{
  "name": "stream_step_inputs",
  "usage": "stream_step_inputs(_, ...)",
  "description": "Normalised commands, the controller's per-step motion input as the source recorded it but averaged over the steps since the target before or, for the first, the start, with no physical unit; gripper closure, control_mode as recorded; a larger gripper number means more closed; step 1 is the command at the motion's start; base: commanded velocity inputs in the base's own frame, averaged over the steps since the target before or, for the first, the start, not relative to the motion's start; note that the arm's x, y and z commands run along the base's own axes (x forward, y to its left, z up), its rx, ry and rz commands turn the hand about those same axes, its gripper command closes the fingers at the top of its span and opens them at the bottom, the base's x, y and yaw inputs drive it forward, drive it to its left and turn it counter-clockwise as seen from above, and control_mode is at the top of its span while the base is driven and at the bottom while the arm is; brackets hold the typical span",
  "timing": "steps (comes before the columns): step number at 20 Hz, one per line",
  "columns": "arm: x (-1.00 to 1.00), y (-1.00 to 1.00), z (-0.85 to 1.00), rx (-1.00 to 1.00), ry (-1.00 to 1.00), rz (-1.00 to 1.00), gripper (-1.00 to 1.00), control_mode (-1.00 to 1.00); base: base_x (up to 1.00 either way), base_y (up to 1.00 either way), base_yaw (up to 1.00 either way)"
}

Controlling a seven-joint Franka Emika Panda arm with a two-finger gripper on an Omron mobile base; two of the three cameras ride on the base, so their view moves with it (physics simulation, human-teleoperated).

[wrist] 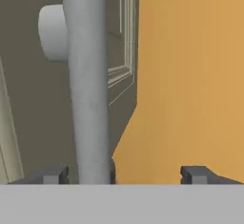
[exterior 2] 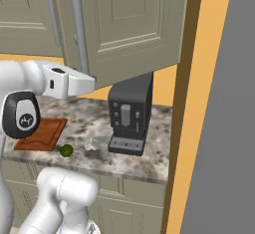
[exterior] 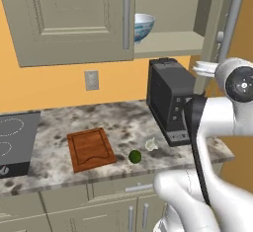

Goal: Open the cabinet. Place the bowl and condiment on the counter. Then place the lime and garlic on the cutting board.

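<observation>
1. I see my gripper (wrist: 125, 174) up at the right-hand door of the cabinet (exterior: 74, 19); its two fingertips stand wide apart with the door's handle (wrist: 86, 80) between them, nearer the left tip (wrist: 53, 174). Whether that tip touches the bar I cannot tell; nothing is clamped.
2. The right-hand door is swung open; the left one is shut.
3. On the open shelf the bowl (exterior: 142, 26) sits at the left, partly hidden by the shut door.
4. On the counter (exterior: 123, 120) below, the cutting board (exterior: 90, 149) lies bare, left of centre.
5. The lime (exterior: 135, 156) rests near the front edge, just right of the board and apart from it.
6. The garlic (exterior: 151, 144) lies just right of the lime, close to the coffee machine (exterior: 170, 100).
7. A stovetop (exterior: 15, 142) sits at the far left.
</observation>
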Motion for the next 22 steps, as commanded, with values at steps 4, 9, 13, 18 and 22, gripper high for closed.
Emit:
stream_step_inputs(4, -1.00, 0.77, -0.04, -0.06, 0.15, 0.53, -1.00, -1.00, 0.00, 0.00, 0.00)
stream_step_inputs(9, -1.00, 0.78, 0.18, -0.04, 0.03, 0.33, -1.00, -1.00, 0.00, 0.00, 0.00)
stream_step_inputs(13, -0.85, 0.78, 0.63, -0.01, -0.03, 0.01, -1.00, -1.00, 0.00, 0.00, 0.00)
stream_step_inputs(18, -0.30, 0.54, 0.82, -0.08, -0.05, -0.12, -1.00, -1.00, 0.00, 0.00, 0.00)
stream_step_inputs(22, 0.06, -0.02, 0.24, -0.17, 0.00, -0.01, -1.00, -1.00, 0.00, 0.00, 0.00)
